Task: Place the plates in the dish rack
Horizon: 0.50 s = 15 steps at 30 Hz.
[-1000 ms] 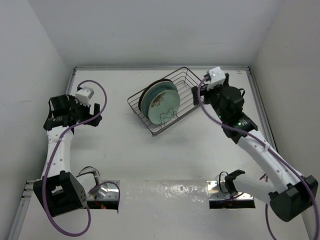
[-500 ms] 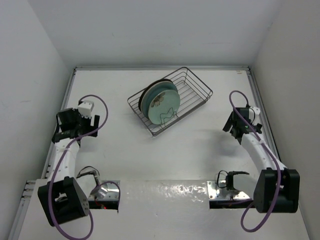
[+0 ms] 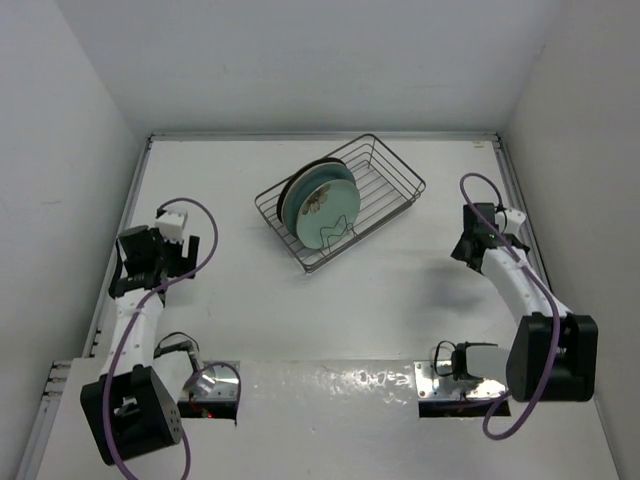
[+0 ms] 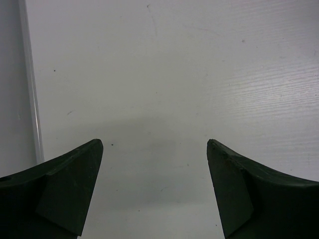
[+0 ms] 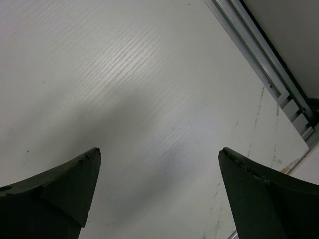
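The dish rack [image 3: 395,185], a dark wire basket, sits at the back middle of the table, turned at an angle. Plates stand on edge in its left half, stacked close together; the front one is a pale green plate [image 3: 322,205] with a brown motif, and darker rims show behind it. My left gripper [image 4: 154,164] is open over bare table at the left side, far from the rack. My right gripper [image 5: 159,172] is open over bare table at the right side. Nothing lies between either pair of fingers.
A metal rail [image 5: 264,64] runs along the table's right edge close to my right gripper. Another rail [image 4: 30,84] borders the left edge beside my left gripper. White walls enclose the table on three sides.
Both arms have pulled back from the rack toward their bases. The right arm drew away from the rack's right end and folded low at the right edge. The plates stayed put.
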Each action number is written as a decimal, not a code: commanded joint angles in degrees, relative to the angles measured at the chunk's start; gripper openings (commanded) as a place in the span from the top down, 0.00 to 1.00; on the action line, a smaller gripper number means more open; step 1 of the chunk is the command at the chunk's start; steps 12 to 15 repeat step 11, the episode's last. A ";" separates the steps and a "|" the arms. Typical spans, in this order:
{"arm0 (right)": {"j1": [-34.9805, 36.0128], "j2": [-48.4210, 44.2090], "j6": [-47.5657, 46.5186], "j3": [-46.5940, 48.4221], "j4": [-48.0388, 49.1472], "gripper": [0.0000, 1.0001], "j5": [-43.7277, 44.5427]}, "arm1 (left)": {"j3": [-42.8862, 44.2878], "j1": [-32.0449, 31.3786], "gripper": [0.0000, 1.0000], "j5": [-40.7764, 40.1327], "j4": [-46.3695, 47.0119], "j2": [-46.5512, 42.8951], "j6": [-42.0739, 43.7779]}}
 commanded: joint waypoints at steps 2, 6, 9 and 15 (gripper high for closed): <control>0.13 -7.92 -1.81 -3.04 5.00 0.01 -0.46 | -1.61 0.35 0.18 0.02 3.44 -0.44 -0.30; 0.13 -13.37 -2.07 -6.55 7.46 0.01 -0.19 | -2.84 0.44 0.19 -0.67 3.87 -1.49 -0.13; 0.13 -17.33 -2.60 -9.62 10.87 0.01 -0.81 | -4.43 0.44 0.19 -0.59 4.93 -3.16 -0.13; 0.13 -19.09 -2.25 -11.04 13.08 0.01 -0.29 | -4.34 0.44 0.19 0.11 4.76 -3.69 0.05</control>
